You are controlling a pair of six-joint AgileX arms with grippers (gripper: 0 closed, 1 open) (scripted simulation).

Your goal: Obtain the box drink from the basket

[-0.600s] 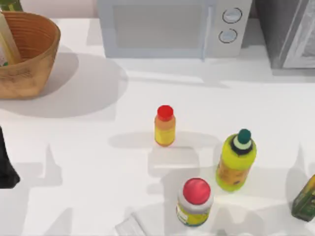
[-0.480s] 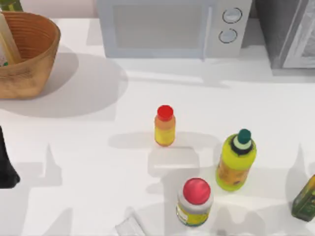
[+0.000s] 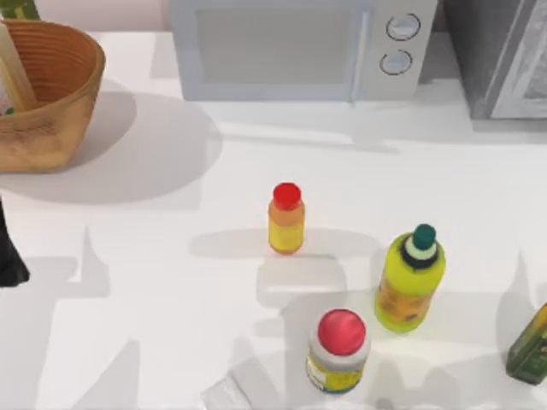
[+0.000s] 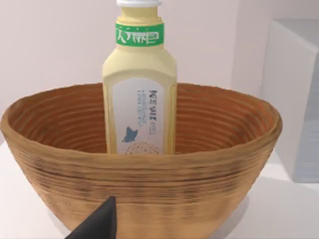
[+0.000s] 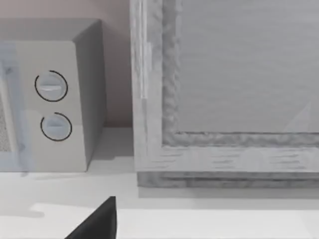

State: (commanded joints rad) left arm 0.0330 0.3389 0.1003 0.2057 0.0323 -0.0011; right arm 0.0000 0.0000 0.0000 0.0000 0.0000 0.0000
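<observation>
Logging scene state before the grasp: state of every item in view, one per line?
box drink: upright in the basket, capped
basket: upright on the table, far left
red-capped orange bottle: upright, capped
teal-capped yellow-green bottle: upright, capped
red-lidded jar: upright, lid on
microwave: door closed
left end effector: at left edge, short of the basket

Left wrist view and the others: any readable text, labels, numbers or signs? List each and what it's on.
None can be read as words.
Box drink in the basket, green band: white characters, too blurred to read.
Box drink, front label: vertical lines of small print above a blue butterfly-like mark, too small to read.
Microwave: two round dials, no readable markings.
Bottles on the table: label patches, nothing legible.
</observation>
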